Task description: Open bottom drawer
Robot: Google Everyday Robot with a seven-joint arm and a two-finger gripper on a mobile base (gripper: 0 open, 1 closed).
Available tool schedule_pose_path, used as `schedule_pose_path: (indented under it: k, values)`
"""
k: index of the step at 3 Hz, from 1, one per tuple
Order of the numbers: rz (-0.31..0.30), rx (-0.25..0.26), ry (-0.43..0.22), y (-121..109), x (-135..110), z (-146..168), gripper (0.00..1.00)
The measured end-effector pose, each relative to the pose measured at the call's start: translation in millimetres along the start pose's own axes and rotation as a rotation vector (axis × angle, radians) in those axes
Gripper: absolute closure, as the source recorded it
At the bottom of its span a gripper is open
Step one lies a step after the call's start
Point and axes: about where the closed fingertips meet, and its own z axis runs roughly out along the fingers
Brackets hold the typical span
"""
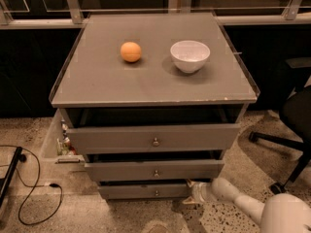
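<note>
The bottom drawer (141, 191) is the lowest, narrowest grey front of the cabinet, with a small round metal knob (156, 193) at its centre. It stands slightly pulled out, less than the two drawers above. My gripper (192, 193) is low at the drawer's right end, on a white arm (243, 203) coming from the lower right. It sits against the right edge of the drawer front, to the right of the knob.
The middle drawer (154, 170) and top drawer (153, 139) stick out above. An orange (130, 52) and a white bowl (190, 56) sit on the cabinet top. An office chair (291, 130) stands right; a cable (34, 188) and a bin (60, 140) lie left.
</note>
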Motion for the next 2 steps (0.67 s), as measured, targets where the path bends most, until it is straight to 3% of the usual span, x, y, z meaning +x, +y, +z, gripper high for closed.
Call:
schedule_pose_path:
  k: [2]
  values:
    - [0.003, 0.001, -0.002, -4.1, -6.8, -10.4, 0.85]
